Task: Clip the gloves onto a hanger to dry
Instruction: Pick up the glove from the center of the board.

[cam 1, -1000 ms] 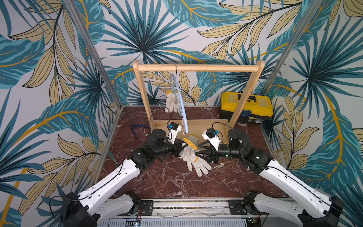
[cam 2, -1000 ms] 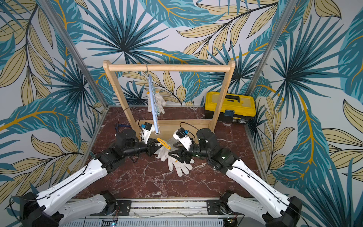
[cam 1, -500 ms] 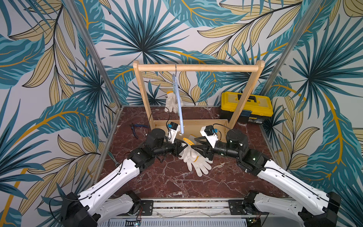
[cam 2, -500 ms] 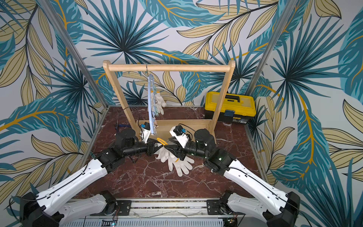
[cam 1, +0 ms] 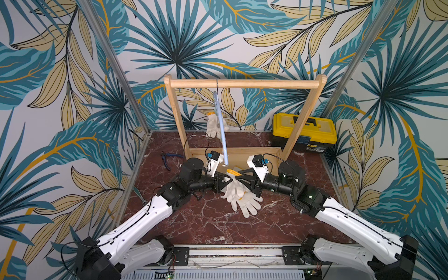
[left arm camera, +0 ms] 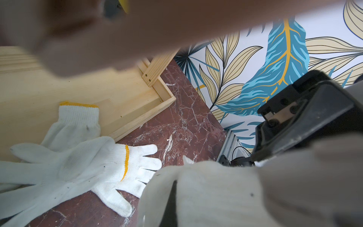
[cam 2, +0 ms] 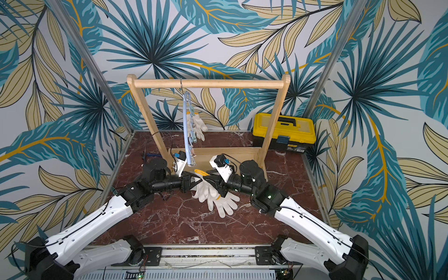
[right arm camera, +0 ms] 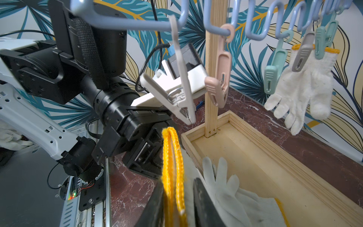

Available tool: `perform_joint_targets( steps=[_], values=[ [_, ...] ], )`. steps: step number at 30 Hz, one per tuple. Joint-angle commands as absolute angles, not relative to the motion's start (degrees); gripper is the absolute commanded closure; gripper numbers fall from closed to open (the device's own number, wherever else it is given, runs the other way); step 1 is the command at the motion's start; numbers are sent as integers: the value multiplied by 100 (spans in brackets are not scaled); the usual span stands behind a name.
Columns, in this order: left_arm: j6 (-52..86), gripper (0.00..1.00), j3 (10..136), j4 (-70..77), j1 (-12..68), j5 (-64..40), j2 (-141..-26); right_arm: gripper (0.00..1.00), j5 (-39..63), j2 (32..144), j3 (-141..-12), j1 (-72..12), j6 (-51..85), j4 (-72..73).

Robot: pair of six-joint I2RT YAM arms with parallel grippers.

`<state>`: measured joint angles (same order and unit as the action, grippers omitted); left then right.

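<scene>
One clipped glove (cam 1: 211,126) hangs from the hanger's (cam 1: 223,145) far clips; the rest are not yet hung. Just below the hanger's near end, my left gripper (cam 1: 224,183) clamps the held glove (cam 1: 232,189) while my right gripper (cam 1: 237,178) is closing around its yellow cuff (white knit, limp, bunched). Loose gloves (cam 1: 248,206) sprawl beneath on the worktop (cam 1: 206,218).

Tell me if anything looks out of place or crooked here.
The hanger hangs turned crosswise to the wooden rail, not along it, with one glove clipped on. Blue-handled pliers lie stray on the table.
</scene>
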<state>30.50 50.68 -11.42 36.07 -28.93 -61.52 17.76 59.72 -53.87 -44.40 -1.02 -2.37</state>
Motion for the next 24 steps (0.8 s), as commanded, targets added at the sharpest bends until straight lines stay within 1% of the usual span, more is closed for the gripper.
perform_joint_targets(
  steps=[1, 4, 13, 21, 22, 24],
  values=[
    [3076, 100, 5387, -1090, 3551, -3013, -6161, 74, 1656, 5841, -5230, -4474, -6, -20],
    [3067, 100, 5378, -1090, 3526, -3032, -6170, 74, 1635, 5805, -5191, -4474, 0, -2],
    [3059, 100, 5379, -1095, 3498, -3075, -6170, 82, 1608, 5801, -5159, -4474, 36, 52],
    [2996, 100, 5362, -1037, 3489, -3116, -6188, 97, 1597, 5803, -5168, -4471, 55, 78],
    [2952, 95, 5346, -1037, 3488, -3075, -6183, 98, 1547, 5817, -5175, -4474, 83, 74],
    [2789, 80, 5273, -1047, 3481, -2960, -6125, 100, 1395, 5867, -5205, -4474, 93, -14]
  ],
)
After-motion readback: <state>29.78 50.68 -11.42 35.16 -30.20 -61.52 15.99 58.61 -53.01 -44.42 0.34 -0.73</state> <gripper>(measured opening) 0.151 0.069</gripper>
